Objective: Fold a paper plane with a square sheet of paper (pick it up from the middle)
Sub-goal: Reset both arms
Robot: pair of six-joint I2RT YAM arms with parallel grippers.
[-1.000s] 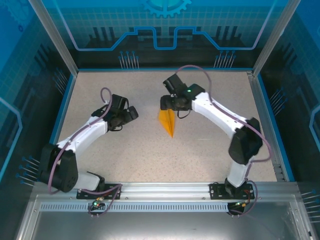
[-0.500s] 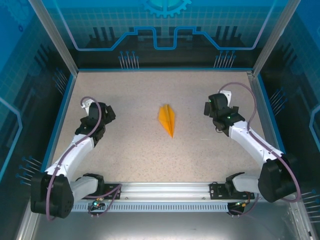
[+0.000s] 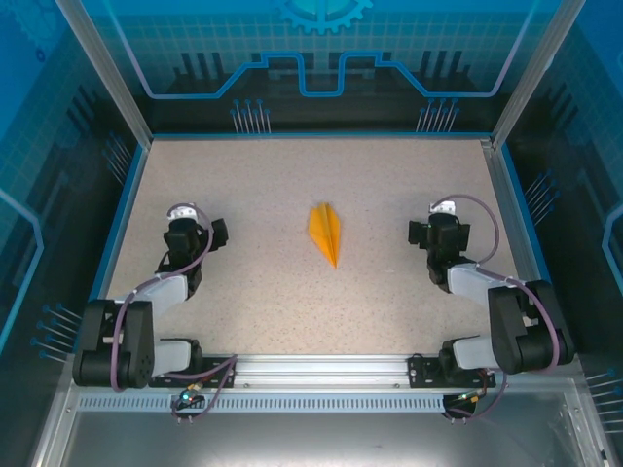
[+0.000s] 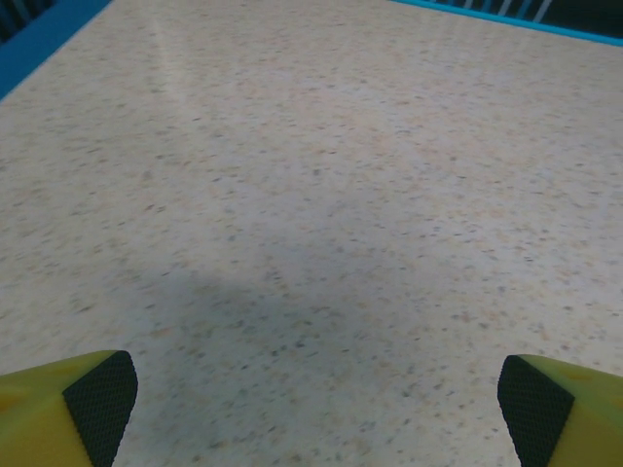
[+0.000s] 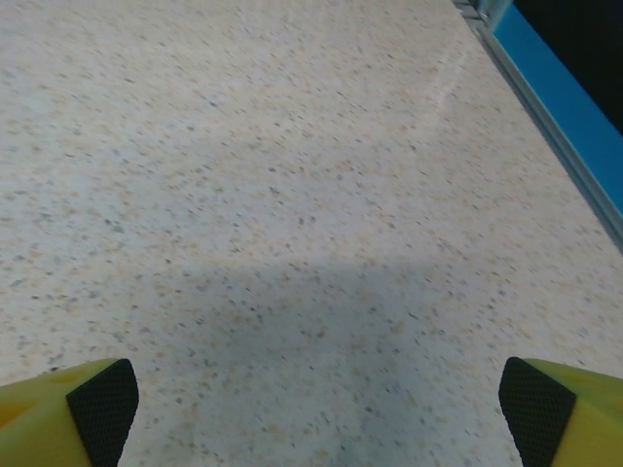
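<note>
Orange-yellow paper, folded into the paper plane, lies flat at the middle of the tabletop, its slim point toward the near edge. It looks feather-light, thin and easily crushed, so pinch it gently along the centre ridge. Left jaws and right jaws both gape wide and empty, well apart from it, toward the left and right edges.

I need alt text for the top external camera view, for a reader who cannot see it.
A slim, pointed orange-yellow paper plane lies at the middle of a speckled beige table. The left gripper and right gripper sit well apart from it, one on each side, both open and empty.
</note>
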